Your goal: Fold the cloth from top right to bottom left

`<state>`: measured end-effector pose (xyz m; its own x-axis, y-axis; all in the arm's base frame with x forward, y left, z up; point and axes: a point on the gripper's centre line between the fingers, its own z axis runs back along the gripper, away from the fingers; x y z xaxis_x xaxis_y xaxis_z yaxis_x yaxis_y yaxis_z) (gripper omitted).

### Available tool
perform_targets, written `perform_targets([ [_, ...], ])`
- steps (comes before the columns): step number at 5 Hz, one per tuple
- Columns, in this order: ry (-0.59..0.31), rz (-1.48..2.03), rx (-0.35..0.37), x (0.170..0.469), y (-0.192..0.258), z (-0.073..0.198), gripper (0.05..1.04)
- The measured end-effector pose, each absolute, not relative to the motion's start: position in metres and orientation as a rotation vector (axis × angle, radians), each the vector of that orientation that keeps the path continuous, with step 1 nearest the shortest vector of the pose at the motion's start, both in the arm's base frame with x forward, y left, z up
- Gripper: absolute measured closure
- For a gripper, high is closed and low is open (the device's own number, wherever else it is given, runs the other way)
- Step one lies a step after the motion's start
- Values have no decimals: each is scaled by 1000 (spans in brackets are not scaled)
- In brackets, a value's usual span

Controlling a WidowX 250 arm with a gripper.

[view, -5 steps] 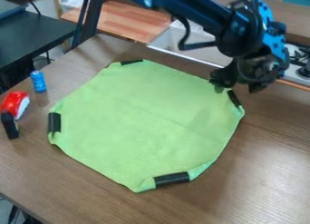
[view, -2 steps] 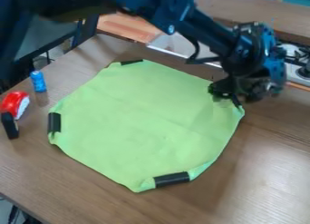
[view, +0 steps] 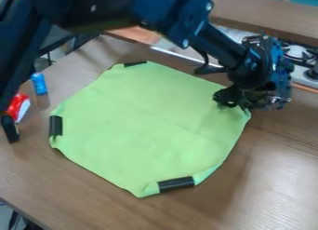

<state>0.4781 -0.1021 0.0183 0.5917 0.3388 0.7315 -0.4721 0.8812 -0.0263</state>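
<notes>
Looking at the work, we are judging that the task is standing only at its beginning. The green cloth (view: 142,122) is lying spread over the brown table (view: 273,187), its middle flat and its visible corners turned inward. Black strips are marking these corners: one far strip (view: 135,64), one left strip (view: 56,125) and one near strip (view: 176,184). The gripper (view: 247,102) is hanging low at the right corner and is covering a part of it. We are not able to tell whether this pincer is being open or closed, nor whether it is having any fabric inside. No large part of the cloth is lying folded across. So, in our opinion, the gripping, the lifting, the carrying toward the near left, and the laying down are all remaining.
</notes>
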Motion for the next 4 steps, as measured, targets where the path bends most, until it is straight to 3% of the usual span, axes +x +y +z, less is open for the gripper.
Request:
perform_targets([
  [2,-809,490,160,465,-99,20,714],
  [3,-834,515,110,454,-97,42,928],
  [4,-885,545,54,444,-94,73,1020],
])
